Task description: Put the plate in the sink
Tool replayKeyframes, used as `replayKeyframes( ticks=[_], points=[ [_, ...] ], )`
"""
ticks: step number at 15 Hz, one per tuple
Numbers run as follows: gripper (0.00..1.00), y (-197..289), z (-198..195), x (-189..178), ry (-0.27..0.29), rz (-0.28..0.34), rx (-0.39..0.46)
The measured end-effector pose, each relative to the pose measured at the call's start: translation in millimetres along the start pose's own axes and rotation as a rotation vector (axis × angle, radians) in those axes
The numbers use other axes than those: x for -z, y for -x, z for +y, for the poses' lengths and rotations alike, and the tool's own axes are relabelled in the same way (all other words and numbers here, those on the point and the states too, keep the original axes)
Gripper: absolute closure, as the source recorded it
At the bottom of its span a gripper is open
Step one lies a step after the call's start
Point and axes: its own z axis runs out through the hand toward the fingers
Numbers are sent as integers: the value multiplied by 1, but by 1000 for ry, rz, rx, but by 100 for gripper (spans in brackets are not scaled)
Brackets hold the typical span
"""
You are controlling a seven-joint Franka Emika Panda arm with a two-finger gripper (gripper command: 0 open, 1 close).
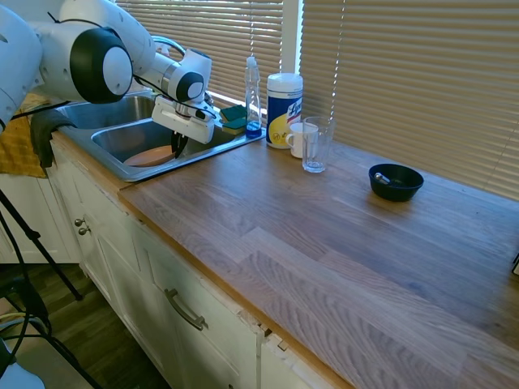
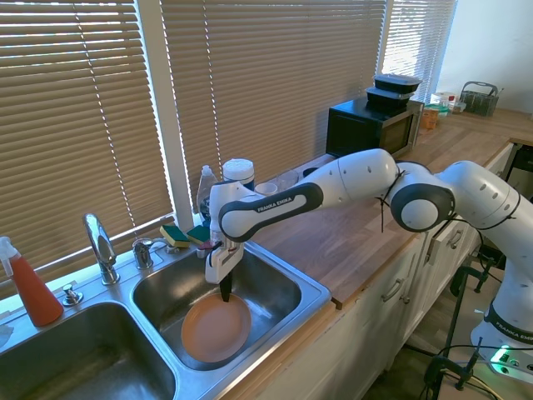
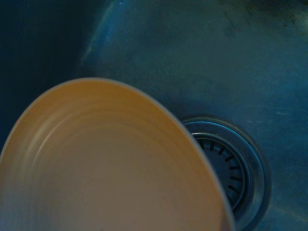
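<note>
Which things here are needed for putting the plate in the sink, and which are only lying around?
Needed: plate, sink, gripper.

Lying around: sponges, wipes canister, white mug, glass, dark blue bowl, red spray bottle.

The plate (image 2: 216, 330) is plain salmon-orange, lying against the dull grey steel of the sink (image 2: 283, 287). The gripper (image 2: 225, 293) has black fingers under a white body. The countertop (image 1: 324, 243) is brown wood grain in long planks of lighter and darker tone. A bowl (image 1: 396, 181) is dark blue. The canister (image 1: 284, 109) is white with a yellow and blue label, and the sponge (image 1: 233, 114) is green over yellow. A spray bottle (image 2: 32, 287) holds red-orange liquid. The microwave (image 2: 371, 127) is black.
</note>
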Motion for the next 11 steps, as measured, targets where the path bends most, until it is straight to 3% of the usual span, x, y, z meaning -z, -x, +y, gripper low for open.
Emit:
replayKeyframes(
  ticks=[5, 11],
  points=[
    [0, -4, -9, -3, 4, -7, -4],
    [0, 1, -22, 30, -36, 28, -14]
  ],
)
